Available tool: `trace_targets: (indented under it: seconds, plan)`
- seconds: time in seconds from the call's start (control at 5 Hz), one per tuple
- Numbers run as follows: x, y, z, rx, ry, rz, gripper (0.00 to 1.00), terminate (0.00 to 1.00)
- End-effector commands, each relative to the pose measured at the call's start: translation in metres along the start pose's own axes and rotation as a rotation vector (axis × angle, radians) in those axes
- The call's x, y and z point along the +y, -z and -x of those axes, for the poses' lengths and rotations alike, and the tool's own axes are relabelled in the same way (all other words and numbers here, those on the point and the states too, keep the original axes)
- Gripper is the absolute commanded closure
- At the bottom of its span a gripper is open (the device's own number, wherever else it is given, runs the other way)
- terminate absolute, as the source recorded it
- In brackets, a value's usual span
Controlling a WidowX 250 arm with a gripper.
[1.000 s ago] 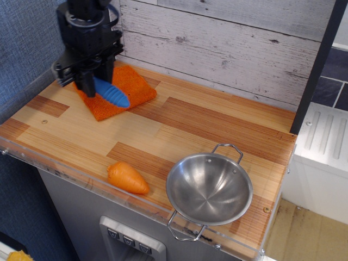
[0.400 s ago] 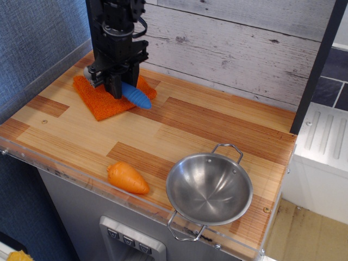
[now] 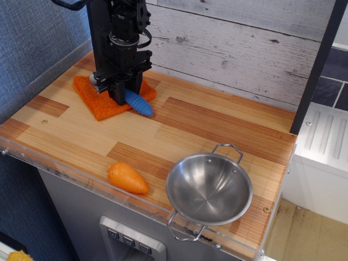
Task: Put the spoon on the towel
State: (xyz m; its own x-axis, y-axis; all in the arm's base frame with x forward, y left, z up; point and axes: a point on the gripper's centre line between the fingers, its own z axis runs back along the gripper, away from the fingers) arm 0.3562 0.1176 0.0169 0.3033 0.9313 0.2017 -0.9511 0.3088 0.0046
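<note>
The orange fuzzy towel [image 3: 99, 103] lies at the back left of the wooden counter. My black gripper [image 3: 118, 95] stands low over its right half, shut on the spoon [image 3: 139, 104]. The spoon's blue ribbed handle sticks out from the fingers down to the right, past the towel's right edge, with its tip over the bare wood. A bit of the spoon's silver bowl [image 3: 97, 79] shows on the left of the gripper, over the towel. The gripper hides the middle of the spoon.
An orange toy carrot [image 3: 127, 178] lies near the counter's front edge. A steel bowl with two handles [image 3: 209, 188] stands at the front right. A white plank wall runs along the back and a blue wall on the left.
The gripper has carried the spoon from the towel's left side to the right and down, so it now sits low over the towel's right half.
</note>
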Motion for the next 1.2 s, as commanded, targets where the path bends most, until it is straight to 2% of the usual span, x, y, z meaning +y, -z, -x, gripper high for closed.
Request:
trace_targets:
  seconds: [0.0,0.2,0.6,1.0]
  plan:
    - [-0.003,-0.016,-0.003,0.002,0.015,0.034,0.0,0.0]
    - [-0.001,-0.021,-0.002,-0.007,0.013,0.027,0.0,0.0]
    - [0.006,-0.035,-0.01,-0.015,0.002,0.053,0.0,0.0]
    - [0.015,-0.086,-0.013,-0.049,0.009,0.119,0.0,0.0]
